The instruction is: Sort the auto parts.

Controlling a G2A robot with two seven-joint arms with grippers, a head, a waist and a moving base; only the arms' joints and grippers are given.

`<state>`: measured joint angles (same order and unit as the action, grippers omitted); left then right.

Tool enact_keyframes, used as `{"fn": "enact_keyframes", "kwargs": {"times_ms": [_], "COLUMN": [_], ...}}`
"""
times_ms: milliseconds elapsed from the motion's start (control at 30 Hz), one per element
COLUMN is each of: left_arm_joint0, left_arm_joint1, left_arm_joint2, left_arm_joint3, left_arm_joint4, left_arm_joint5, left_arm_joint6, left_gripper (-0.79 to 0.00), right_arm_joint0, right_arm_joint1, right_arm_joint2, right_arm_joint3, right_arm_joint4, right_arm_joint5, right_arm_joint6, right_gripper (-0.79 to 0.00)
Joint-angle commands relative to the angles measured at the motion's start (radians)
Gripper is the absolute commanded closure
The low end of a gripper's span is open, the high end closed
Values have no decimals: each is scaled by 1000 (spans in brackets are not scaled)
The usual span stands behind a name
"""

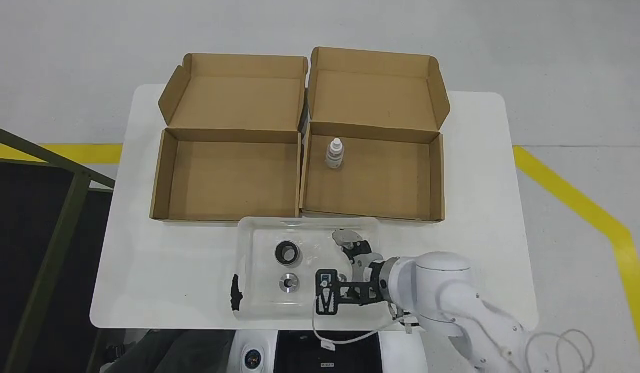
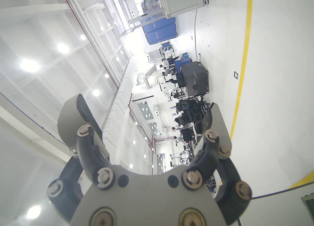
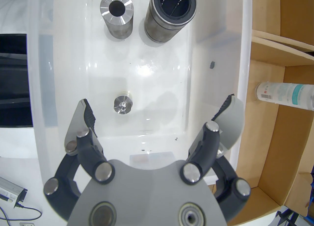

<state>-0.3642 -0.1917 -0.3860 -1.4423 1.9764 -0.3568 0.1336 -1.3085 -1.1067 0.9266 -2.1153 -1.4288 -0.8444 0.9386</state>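
Observation:
A clear plastic bin (image 1: 310, 220) at the table's front holds three metal parts. A black-bored linear bearing (image 3: 171, 13) and a silver sleeve with a centre hole (image 3: 117, 19) stand side by side; from above they are the bearing (image 1: 287, 252) and the sleeve (image 1: 288, 283). A small silver stud (image 3: 123, 105) stands alone near my right gripper (image 3: 157, 100), which hangs open over the bin's right end (image 1: 350, 245), the stud just inside its left finger. My left gripper (image 2: 147, 104) is open and empty, pointing up at the room.
Two open cardboard boxes stand behind the bin. The left box (image 1: 230, 178) has nothing in it; the right box (image 1: 390, 178) holds a white bottle (image 1: 336, 153), which also appears past the bin wall (image 3: 242, 40) as the bottle (image 3: 284, 95).

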Motion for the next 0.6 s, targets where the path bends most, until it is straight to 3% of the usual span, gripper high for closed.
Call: {"fn": "enact_keyframes", "kwargs": {"times_ms": [0,400,500,567], "left_arm_joint0": [0,0,0,0], "left_arm_joint1": [0,0,0,0], "left_arm_joint2": [0,0,0,0], "left_arm_joint3": [0,0,0,0], "left_arm_joint4": [0,0,0,0], "left_arm_joint5": [0,0,0,0], "left_arm_joint6": [0,0,0,0], "left_gripper": [-785,-785,-785,-785], "right_arm_joint0": [11,52,61,68], "right_arm_joint1": [-2,-4,-1,1], "right_arm_joint2": [-13,-92,-114,-124], "right_arm_joint3": [9,72,83,87], "right_arm_joint4": [5,4,-4,1], "right_arm_joint5": [4,30,36,40], "right_arm_joint6": [16,67,73,77], "right_gripper": [-785,-779,-720,-622]}}
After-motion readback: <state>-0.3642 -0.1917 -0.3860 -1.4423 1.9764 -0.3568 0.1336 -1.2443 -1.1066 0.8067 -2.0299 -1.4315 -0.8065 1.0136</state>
